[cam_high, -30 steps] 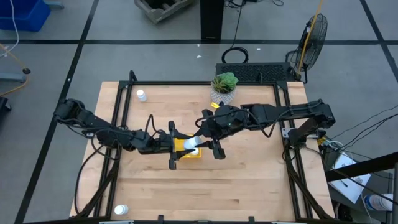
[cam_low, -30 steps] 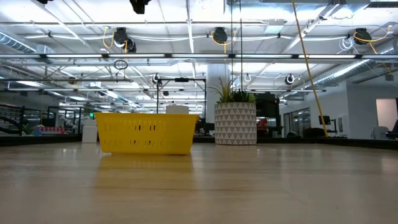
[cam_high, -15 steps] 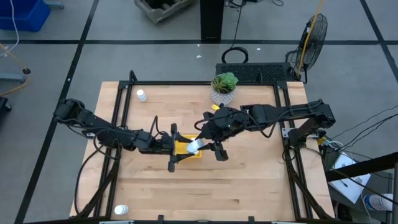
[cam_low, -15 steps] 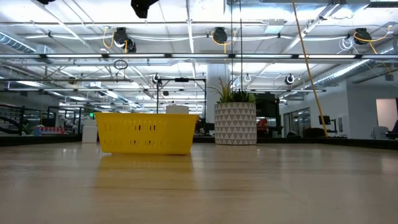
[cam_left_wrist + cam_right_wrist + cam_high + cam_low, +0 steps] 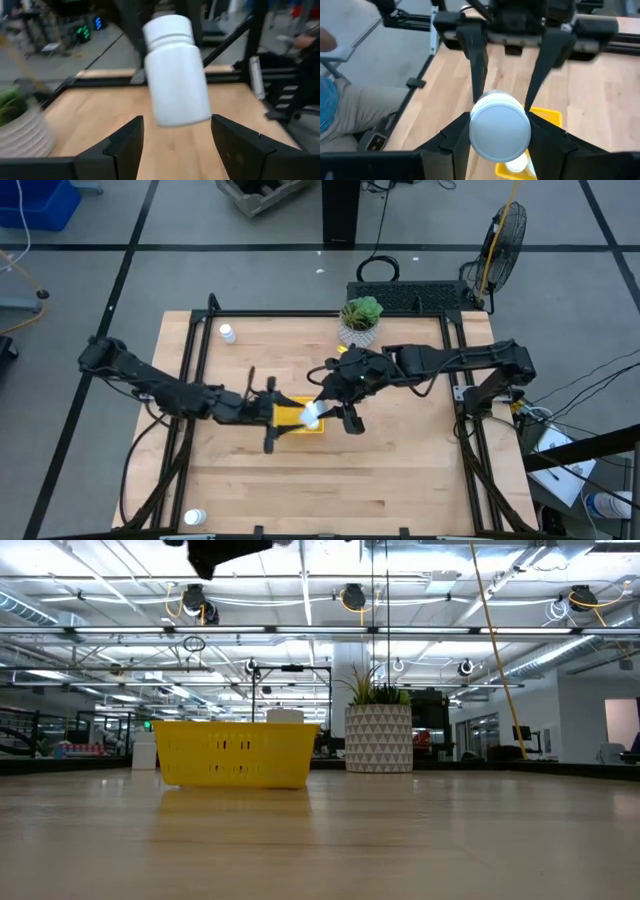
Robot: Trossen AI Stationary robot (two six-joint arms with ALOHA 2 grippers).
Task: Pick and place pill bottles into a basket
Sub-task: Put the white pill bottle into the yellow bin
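- High view: we see the right gripper (image 5: 322,412) above the yellow basket (image 5: 296,418), its fingers closed on a pill bottle (image 5: 311,417). The left gripper (image 5: 270,413) sits just beside the basket at its 9 o'clock, fingers part open with the bottle between them, not gripped. Two more pill bottles stand far off, one (image 5: 227,333) near the table's 11 o'clock corner and one (image 5: 194,518) at the 7 o'clock edge. The two grippers are very near each other, so we think they could bump. The plant pot (image 5: 358,330) stands at the basket's 1 o'clock, but the way to 5 o'clock is bare wood.
- Low view: the basket (image 5: 237,752) sits flat on the table (image 5: 400,840), with the plant pot (image 5: 379,737) just beside it at 3 o'clock. A dark arm part shows at 12 o'clock, high over the basket. If the bottle falls from that high, we think it may bounce out over the low wall.
- Left wrist view: the bottle (image 5: 177,70) hangs tilted between our part-open left fingers (image 5: 124,145), not touching them. The tilt could make it roll when it lands.
- Right wrist view: the right fingers (image 5: 547,137) squeeze the bottle (image 5: 499,125) from both sides. Below it we see the basket (image 5: 547,118) with another bottle (image 5: 516,164) already lying inside. The new one could hit that one and hop out.
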